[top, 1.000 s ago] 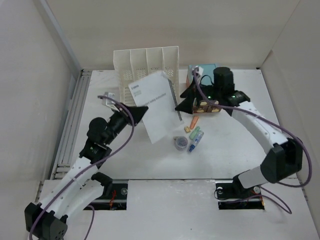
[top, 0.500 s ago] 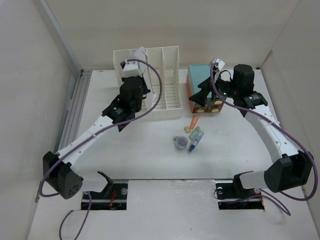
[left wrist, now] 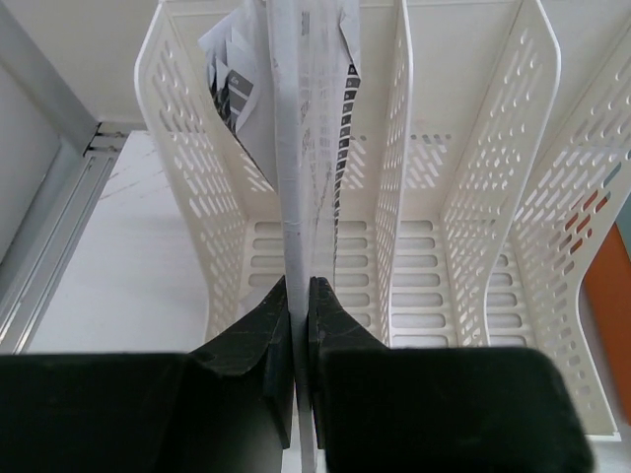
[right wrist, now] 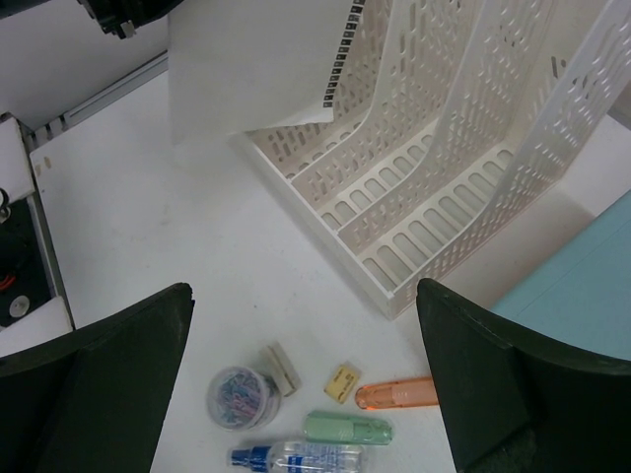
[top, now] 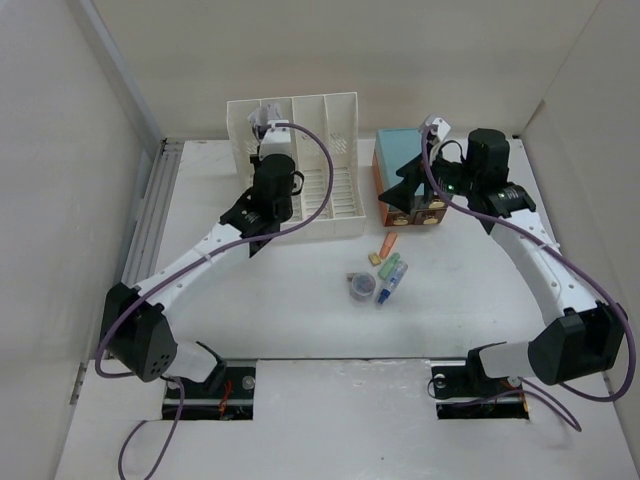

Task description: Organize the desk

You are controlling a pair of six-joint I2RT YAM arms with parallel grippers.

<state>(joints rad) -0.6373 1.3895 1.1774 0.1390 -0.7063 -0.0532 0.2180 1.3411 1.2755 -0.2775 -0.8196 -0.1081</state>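
My left gripper is shut on the near edge of a white printed booklet. The booklet stands upright in the second slot from the left of the white file rack at the back of the desk. My right gripper hangs open and holds nothing. It is in front of the teal drawer box, above small items lying on the desk.
A paperclip tub, small white block, yellow eraser, orange highlighter, green highlighter and spray bottle lie together mid-desk. A grey rail runs along the left edge.
The left arm has carried the booklet across over the desk into the rack's second slot from the left. The right gripper drew back from the booklet toward the teal box, then stayed still.
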